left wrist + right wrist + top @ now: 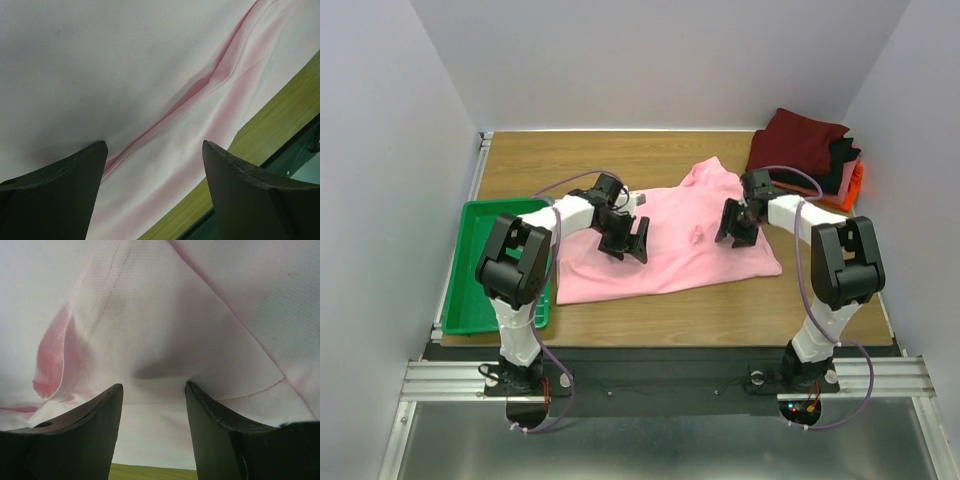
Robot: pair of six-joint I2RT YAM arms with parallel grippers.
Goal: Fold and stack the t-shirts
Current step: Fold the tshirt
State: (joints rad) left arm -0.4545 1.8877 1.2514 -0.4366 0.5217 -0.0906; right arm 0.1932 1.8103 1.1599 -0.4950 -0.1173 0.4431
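Note:
A light pink t-shirt lies spread on the wooden table, partly folded, with a sleeve pointing to the far side. My left gripper is open and pressed down on the shirt's left part; the left wrist view shows its fingers wide apart over pink cloth with a diagonal crease. My right gripper is open on the shirt's right part; its fingers straddle pink cloth with a seam. A stack of folded shirts, dark red over black and orange-red, sits at the far right corner.
A green plastic tray stands at the table's left edge, beside the left arm. Grey walls close in the table on three sides. The near table edge shows in the left wrist view just past the shirt's hem.

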